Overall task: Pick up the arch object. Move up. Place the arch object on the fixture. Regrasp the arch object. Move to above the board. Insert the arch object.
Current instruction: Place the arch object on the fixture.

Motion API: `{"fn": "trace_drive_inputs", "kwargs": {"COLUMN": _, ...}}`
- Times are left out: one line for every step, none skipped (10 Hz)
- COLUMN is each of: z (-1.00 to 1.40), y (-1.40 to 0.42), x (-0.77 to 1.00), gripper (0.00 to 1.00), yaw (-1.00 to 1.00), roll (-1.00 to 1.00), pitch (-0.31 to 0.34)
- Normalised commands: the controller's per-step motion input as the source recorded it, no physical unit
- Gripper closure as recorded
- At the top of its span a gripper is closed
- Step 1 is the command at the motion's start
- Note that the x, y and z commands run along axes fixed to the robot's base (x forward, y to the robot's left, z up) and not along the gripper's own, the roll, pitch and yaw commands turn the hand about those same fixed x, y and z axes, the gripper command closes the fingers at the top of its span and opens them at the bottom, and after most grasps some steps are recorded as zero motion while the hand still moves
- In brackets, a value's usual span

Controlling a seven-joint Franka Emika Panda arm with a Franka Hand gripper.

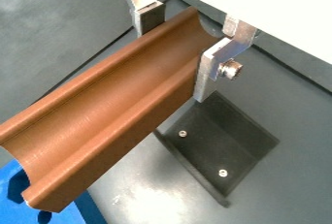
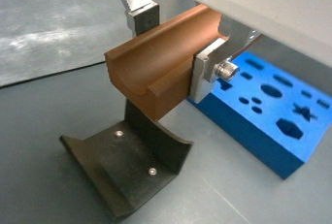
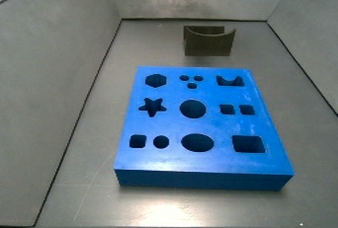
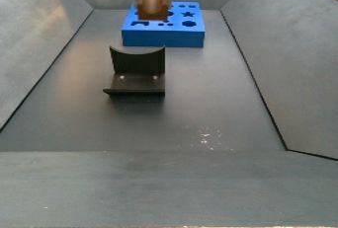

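Gripper is pinching the arch object, hanging high above the fixture, bar overhanging lengthwise.

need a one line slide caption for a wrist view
Wrist view: the hand grips the reddish-brown arch object above the dark fixture, with the blue board beside it.

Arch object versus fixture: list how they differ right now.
The arch object is a long reddish-brown bar; the fixture is a short dark open bracket. The arch object is off the floor, clamped in the gripper; the fixture stands on the floor below it, touching nothing else. Both have a concave curved channel.
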Motion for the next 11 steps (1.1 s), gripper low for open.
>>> {"fn": "trace_drive_inputs", "kwargs": {"z": -0.01, "y": 0.25, "x": 0.53, "gripper": 1.00, "yaw": -0.09, "roll": -0.86, "pitch": 0.217}}
{"fn": "trace_drive_inputs", "kwargs": {"z": -0.01, "y": 0.10, "x": 0.45, "gripper": 1.00, "yaw": -0.11, "roll": -0.70, "pitch": 0.179}}
{"fn": "trace_drive_inputs", "kwargs": {"z": -0.01, "y": 0.06, "x": 0.39, "gripper": 1.00, "yaw": -0.11, "roll": -0.57, "pitch": 0.153}}
{"fn": "trace_drive_inputs", "kwargs": {"z": 0.00, "y": 0.06, "x": 0.23, "gripper": 1.00, "yaw": -0.12, "roll": -0.29, "pitch": 0.109}}
{"fn": "trace_drive_inputs", "kwargs": {"z": -1.00, "y": 0.07, "x": 0.14, "gripper": 1.00, "yaw": -0.17, "roll": -1.00, "pitch": 0.009}}
{"fn": "trace_drive_inputs", "kwargs": {"z": -1.00, "y": 0.07, "x": 0.11, "gripper": 1.00, "yaw": -0.17, "roll": -1.00, "pitch": -0.017}}
{"fn": "trace_drive_inputs", "kwargs": {"z": -1.00, "y": 0.08, "x": 0.12, "gripper": 1.00, "yaw": -0.17, "roll": -1.00, "pitch": -0.025}}
{"fn": "trace_drive_inputs", "kwargs": {"z": -1.00, "y": 0.08, "x": 0.13, "gripper": 1.00, "yaw": -0.16, "roll": -1.00, "pitch": -0.010}}
{"fn": "trace_drive_inputs", "kwargs": {"z": -1.00, "y": 0.09, "x": 0.15, "gripper": 1.00, "yaw": -0.16, "roll": -1.00, "pitch": 0.005}}
{"fn": "trace_drive_inputs", "kwargs": {"z": -1.00, "y": 0.10, "x": 0.16, "gripper": 1.00, "yaw": -0.13, "roll": -0.84, "pitch": 0.004}}
{"fn": "trace_drive_inputs", "kwargs": {"z": -1.00, "y": 0.11, "x": 0.16, "gripper": 1.00, "yaw": -0.11, "roll": -0.63, "pitch": -0.003}}
